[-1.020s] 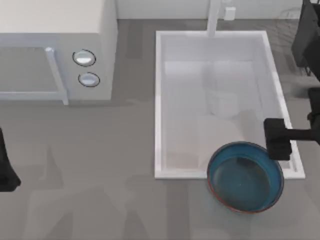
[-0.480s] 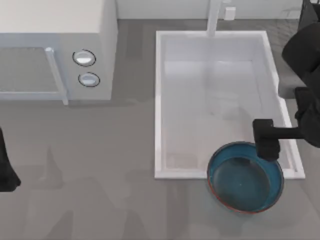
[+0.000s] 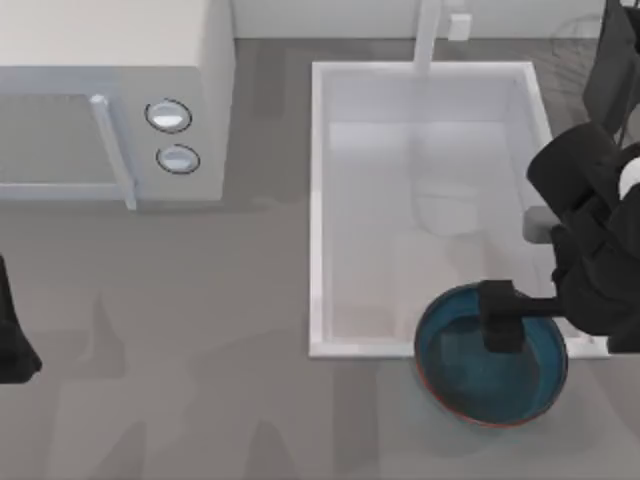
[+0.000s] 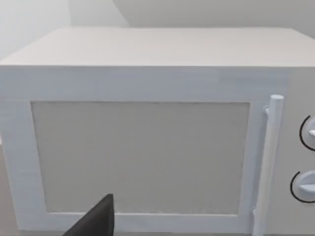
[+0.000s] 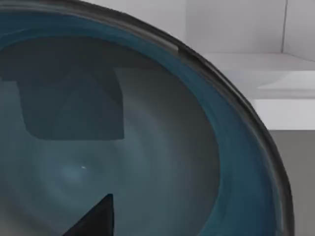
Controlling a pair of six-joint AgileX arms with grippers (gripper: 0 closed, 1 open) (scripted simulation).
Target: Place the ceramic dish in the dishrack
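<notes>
glossy round ceramic dish [image 3: 470, 380], reddish rim

So we're counting one ceramic dish [image 3: 470, 375] sitting near the table's front edge, one white sink basin [image 3: 322, 200], one microwave [image 3: 110, 60] at the back left corner, and two round knobs [image 3: 168, 116] on it. We're also seeing two arms, one at each side edge.
</notes>
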